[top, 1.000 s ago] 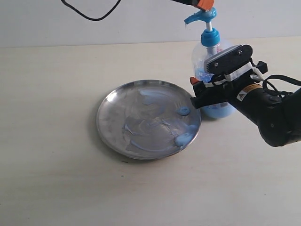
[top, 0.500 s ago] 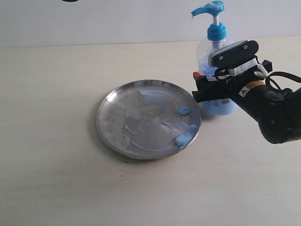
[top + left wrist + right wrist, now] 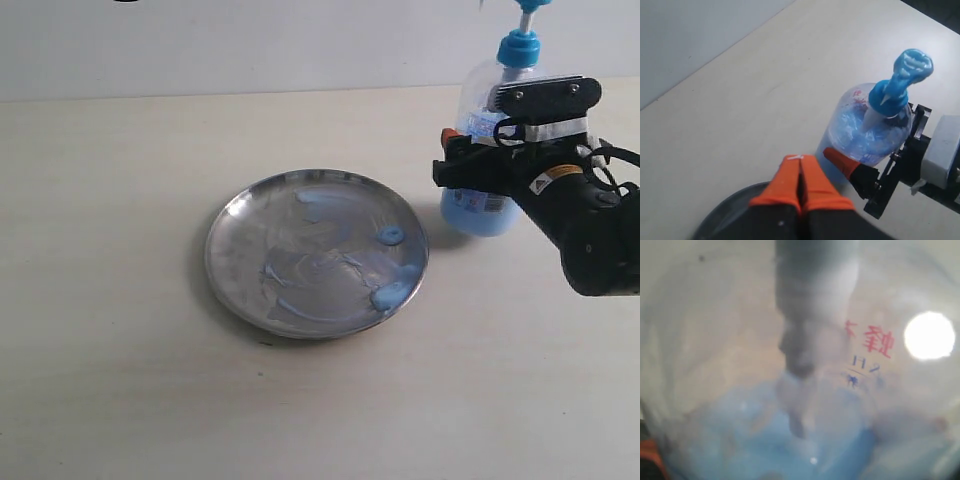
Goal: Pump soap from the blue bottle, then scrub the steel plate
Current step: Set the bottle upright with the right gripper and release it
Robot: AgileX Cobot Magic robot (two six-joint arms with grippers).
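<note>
**The bottle carried away from the plate**

We see that the right tool (image 3: 478, 165) has taken the blue bottle (image 3: 478, 212) rightward and further back. A second ago it stood just beside the steel plate (image 3: 238, 222), and it is now apart from the rim. Its pump head (image 3: 907, 70) now runs off the top of the exterior view. The left tool (image 3: 801, 186), then at that head, has left that view.

One steel plate (image 3: 236, 262). One blue bottle (image 3: 481, 213). Two thick blobs of soap (image 3: 390, 236) on the plate, one at 3 o'clock and one at 4 o'clock, plus one pale smear at 12 o'clock. Two grippers: the left gripper (image 3: 801, 181) and the right gripper (image 3: 470, 165). One table (image 3: 100, 400).
</note>
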